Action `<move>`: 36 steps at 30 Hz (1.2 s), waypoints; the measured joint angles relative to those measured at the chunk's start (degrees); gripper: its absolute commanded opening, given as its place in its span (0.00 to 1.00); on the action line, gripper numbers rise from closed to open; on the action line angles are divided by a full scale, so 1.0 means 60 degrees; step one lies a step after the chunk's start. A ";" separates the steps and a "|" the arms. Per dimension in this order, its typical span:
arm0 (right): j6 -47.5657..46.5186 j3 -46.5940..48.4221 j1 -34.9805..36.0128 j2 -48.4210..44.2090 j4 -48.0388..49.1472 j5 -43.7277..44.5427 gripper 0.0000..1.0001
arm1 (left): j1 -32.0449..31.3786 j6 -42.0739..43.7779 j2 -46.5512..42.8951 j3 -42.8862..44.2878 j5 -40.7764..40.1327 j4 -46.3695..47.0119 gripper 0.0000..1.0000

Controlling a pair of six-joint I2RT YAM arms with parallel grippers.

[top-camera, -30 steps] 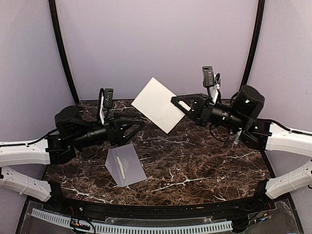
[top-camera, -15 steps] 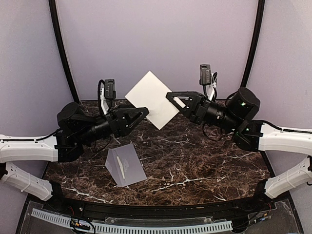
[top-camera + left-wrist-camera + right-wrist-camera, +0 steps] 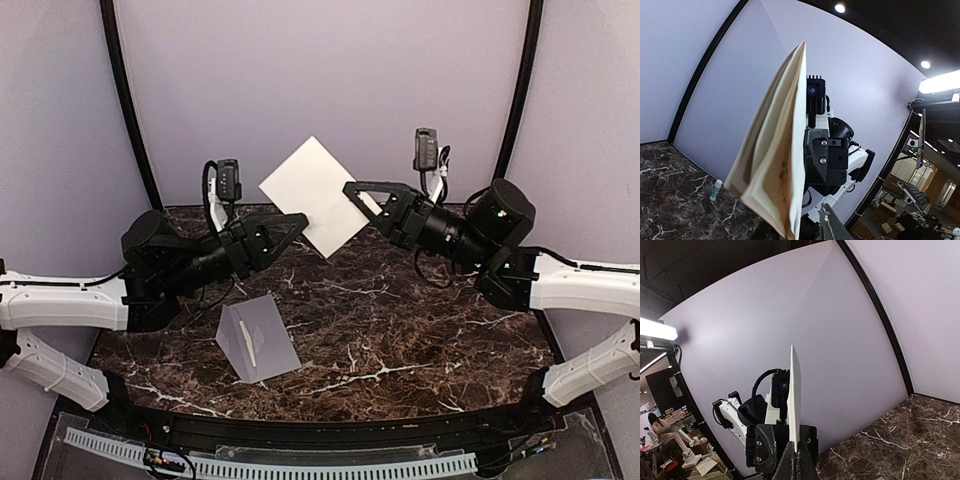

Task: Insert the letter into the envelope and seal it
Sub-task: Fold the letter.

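The letter [image 3: 315, 190] hangs in the air above the table's back as a folded off-white sheet. My right gripper [image 3: 350, 190] is shut on its right edge; in the right wrist view the letter [image 3: 795, 400] stands edge-on, pinched between the fingertips of that gripper [image 3: 798, 460]. My left gripper [image 3: 298, 222] reaches the letter's lower left edge. In the left wrist view the cream folds stand between its jaws [image 3: 797, 225], and one finger [image 3: 832, 225] shows a gap to the paper. The grey-lavender envelope [image 3: 258, 338] lies on the marble, flap raised.
The dark marble table [image 3: 420, 330] spreads below both arms. A small white glue stick [image 3: 716, 190] stands on it near the back wall in the left wrist view. Black frame posts [image 3: 125, 100] rise at the back corners.
My left arm rose and reached to the letter, its jaws narrowing round the lower edge. The right arm carried the letter a little left and up.
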 measured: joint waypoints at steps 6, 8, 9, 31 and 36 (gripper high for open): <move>-0.0004 -0.0036 0.0000 -0.0007 0.0036 0.0095 0.00 | 0.0000 -0.0138 0.0197 0.0084 0.0018 0.0226 0.13; -0.0004 -0.0047 0.0000 -0.0007 0.0044 0.0109 0.00 | 0.0000 -0.0186 0.0219 0.0084 0.0007 0.0266 0.12; 0.0000 -0.0055 0.0000 -0.0007 0.0051 0.0124 0.00 | 0.0000 -0.0222 0.0229 0.0084 -0.0004 0.0291 0.12; -0.0707 -0.0135 0.0040 -0.0721 -0.1195 0.0685 0.47 | -0.0007 -0.0448 0.0342 0.0229 -0.0069 0.0000 0.00; -0.1377 -0.0127 0.0036 -0.1559 -0.2433 0.1319 0.64 | -0.0007 -0.0168 0.0000 0.0721 -0.0328 -0.1982 0.00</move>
